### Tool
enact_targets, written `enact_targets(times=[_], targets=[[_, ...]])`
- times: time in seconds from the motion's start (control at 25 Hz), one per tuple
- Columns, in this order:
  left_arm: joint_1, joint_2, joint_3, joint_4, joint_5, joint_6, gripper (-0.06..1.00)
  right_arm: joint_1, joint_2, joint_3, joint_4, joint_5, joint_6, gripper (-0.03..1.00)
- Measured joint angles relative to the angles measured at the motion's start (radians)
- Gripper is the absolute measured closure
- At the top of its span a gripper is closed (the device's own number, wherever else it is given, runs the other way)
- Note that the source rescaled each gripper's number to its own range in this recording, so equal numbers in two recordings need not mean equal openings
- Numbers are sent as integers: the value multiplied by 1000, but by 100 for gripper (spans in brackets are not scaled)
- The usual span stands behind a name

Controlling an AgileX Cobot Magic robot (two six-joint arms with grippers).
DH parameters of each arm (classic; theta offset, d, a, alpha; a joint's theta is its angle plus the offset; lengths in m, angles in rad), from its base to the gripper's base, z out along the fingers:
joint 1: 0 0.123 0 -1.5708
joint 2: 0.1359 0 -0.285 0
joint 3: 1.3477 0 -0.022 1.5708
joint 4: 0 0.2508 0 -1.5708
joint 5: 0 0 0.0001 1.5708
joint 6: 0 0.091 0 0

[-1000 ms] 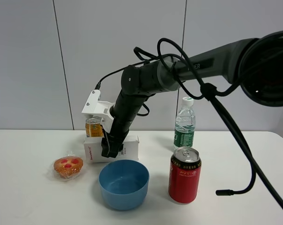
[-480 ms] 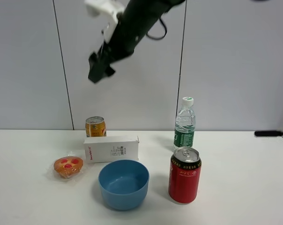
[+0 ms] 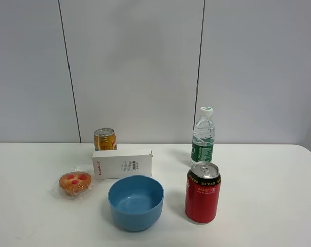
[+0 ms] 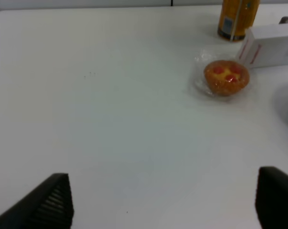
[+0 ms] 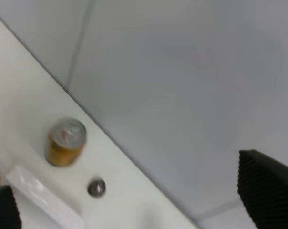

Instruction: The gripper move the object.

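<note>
**White box on table, both grippers spread, holding nothing**

The long white rectangular cardboard box (image 3: pixel 122 163) w/ small black print and a red logo lies flat on the white table (image 3: pixel 269 206). It sits just in front of the gold drinks can (image 3: pixel 104 139) and just behind the round blue bowl (image 3: pixel 136 201). Can't tell if box and can touch.

A plastic-wrapped orange muffin w/ red spots (image 3: pixel 74 183) is near the box's left end. A red drinks can (image 3: pixel 203 192) stands upright to the right of the bowl. A clear plastic water bottle w/ white cap and green label (image 3: pixel 203 136) is behind it.

Left gripper (image 4: pixel 163 200): black jaws wide apart, well above bare tabletop, well apart from the box. Muffin, gold can and box end show ahead of it.

Right gripper (image 5: pixel 134 198): jaws also wide apart, up high, looking down on gold can and box.
</note>
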Motion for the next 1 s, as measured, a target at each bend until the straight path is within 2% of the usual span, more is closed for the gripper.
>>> enact_targets(times=[0.12, 0.2, 0.4, 0.52, 0.6, 0.8, 0.88, 1.0], targets=[[0, 0, 0, 0, 0, 0, -6, 1, -22, 0, -13, 128, 128, 7], [0, 0, 0, 0, 0, 0, -6, 1, -25, 0, -13, 173, 169, 7], [0, 0, 0, 0, 0, 0, -6, 0, -26, 11, 32, 188, 209, 7], [0, 0, 0, 0, 0, 0, -6, 1, -69, 81, 11, 185, 221, 7], [0, 0, 0, 0, 0, 0, -6, 1, -144, 211, -4, 126, 237, 7], [0, 0, 0, 0, 0, 0, -6, 1, -420, 640, -18, -130, 283, 7], [0, 0, 0, 0, 0, 0, -6, 2, -525, 801, -31, -173, 331, 5], [0, 0, 0, 0, 0, 0, -6, -4, -678, 965, -68, -174, 436, 0]])
